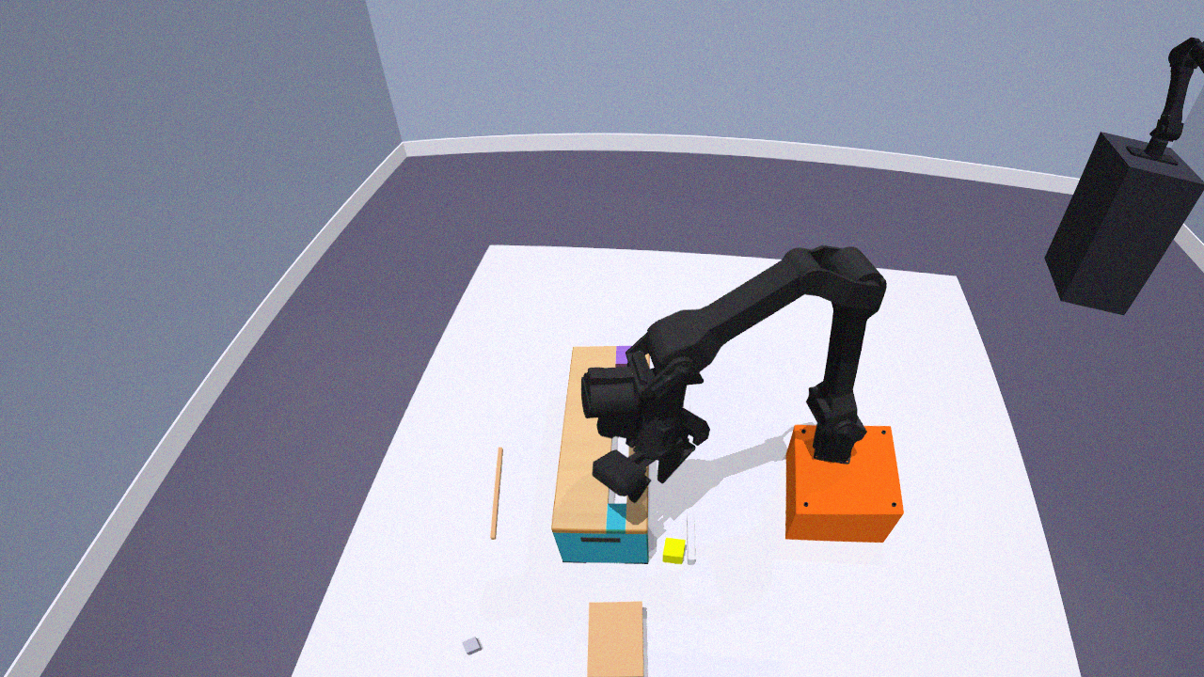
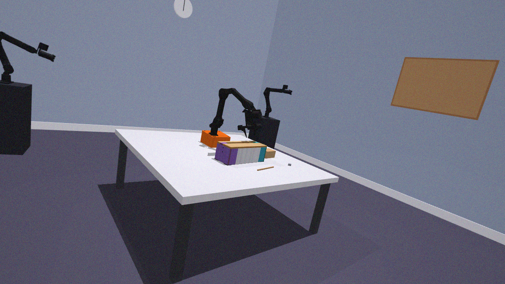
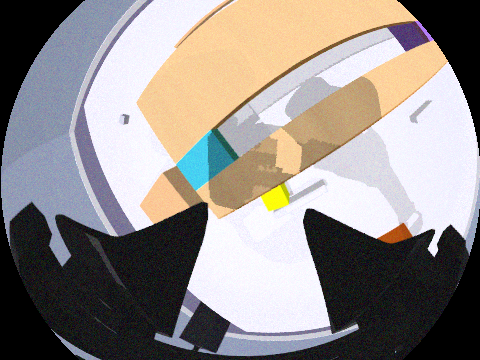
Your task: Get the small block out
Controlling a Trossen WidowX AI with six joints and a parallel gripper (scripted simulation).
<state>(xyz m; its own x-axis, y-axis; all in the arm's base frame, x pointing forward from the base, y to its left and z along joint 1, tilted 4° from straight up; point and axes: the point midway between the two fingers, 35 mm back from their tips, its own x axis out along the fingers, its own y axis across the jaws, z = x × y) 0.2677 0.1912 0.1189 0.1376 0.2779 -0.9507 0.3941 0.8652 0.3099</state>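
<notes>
The small yellow block (image 1: 673, 550) (image 3: 276, 198) lies on the table outside the box (image 1: 580, 454) (image 2: 249, 155) (image 3: 225, 65), by its teal end. It sits between the box's side and a low white strip (image 1: 690, 543) (image 3: 309, 194), very close to the strip. The box stands upright, with its purple end at the far side. My gripper (image 1: 650, 488) (image 3: 258, 213) is open and empty, tilted, above the teal half of the box. In the wrist view the block shows beyond the fingertips, between them. The block is hidden in the exterior view.
The orange arm base (image 1: 846, 488) (image 2: 212, 140) (image 3: 397, 234) stands on the block's side of the box. A wooden block (image 1: 615, 639) (image 2: 270, 153) (image 3: 160, 197) lies off the teal end. A thin stick (image 1: 497, 492) (image 2: 265, 168) and a grey cube (image 1: 471, 645) (image 2: 289, 164) (image 3: 124, 119) lie on the other side.
</notes>
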